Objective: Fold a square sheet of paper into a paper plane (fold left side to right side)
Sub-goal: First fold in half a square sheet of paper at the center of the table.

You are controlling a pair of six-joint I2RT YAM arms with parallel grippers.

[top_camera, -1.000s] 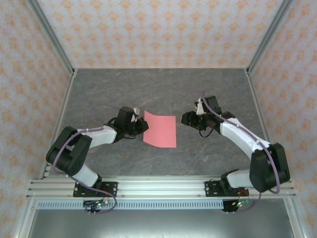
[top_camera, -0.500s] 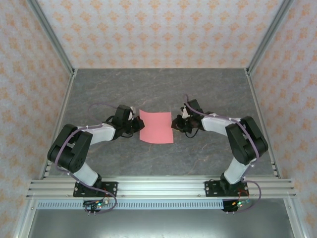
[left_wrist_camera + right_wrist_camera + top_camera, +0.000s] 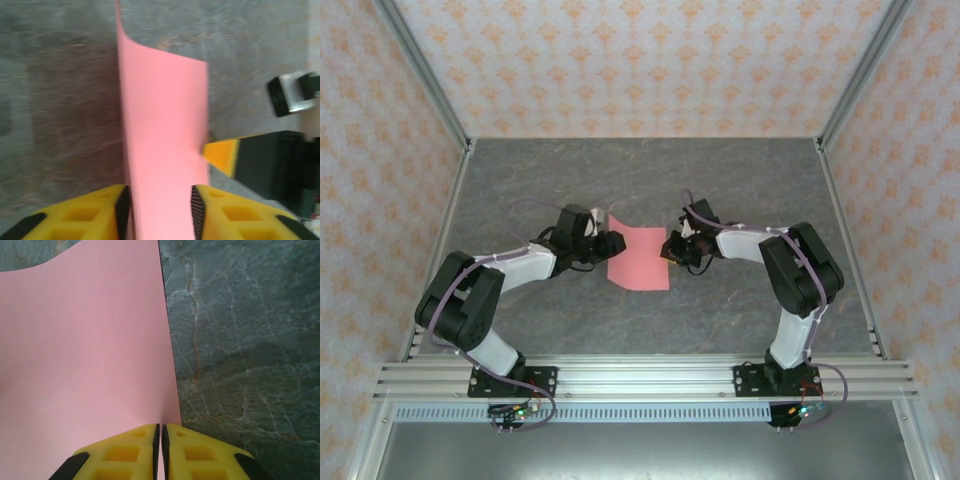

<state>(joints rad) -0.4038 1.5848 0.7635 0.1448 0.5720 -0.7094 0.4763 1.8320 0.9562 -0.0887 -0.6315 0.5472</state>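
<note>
The right gripper [image 3: 161, 432] is pressing down on the square sheet of paper [image 3: 640, 258]. The left gripper [image 3: 157, 200] is straddling its left edge, jaws apart.

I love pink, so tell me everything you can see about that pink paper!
The pink paper is a thin, plain, smooth sheet lying on the grey stone-look table between the two arms. One corner beside the left pincer curls up, and that pincer's open fingers sit around the paper's edge. The right pincer is shut, pressing down on the opposite edge.

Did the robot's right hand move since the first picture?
Yes. The right hand slid left, away from the table's right edge, and now presses down on the right side of the pink paper.
</note>
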